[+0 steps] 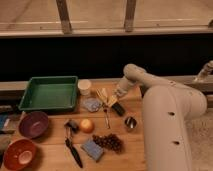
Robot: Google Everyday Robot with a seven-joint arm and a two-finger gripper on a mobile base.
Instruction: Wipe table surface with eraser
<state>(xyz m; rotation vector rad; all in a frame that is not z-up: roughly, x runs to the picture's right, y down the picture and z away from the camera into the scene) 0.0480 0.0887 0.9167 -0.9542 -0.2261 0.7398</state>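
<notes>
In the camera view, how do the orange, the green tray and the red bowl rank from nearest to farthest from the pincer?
The pincer is at the eraser, mid-table.
1. Orange: front-left of it.
2. Green tray: far left, at the back.
3. Red bowl: front-left corner.

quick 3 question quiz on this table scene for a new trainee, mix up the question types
1. True or false: the green tray sits at the far left of the table surface.
2. Multiple choice: the claw is right by which item? A) purple bowl B) eraser C) orange
3. Fill in: the bunch of dark grapes lies beside the blue-grey ____ near the front edge.

Key
1. True.
2. B: the claw is low over the table, at the black eraser just right of the fork.
3. sponge
</notes>
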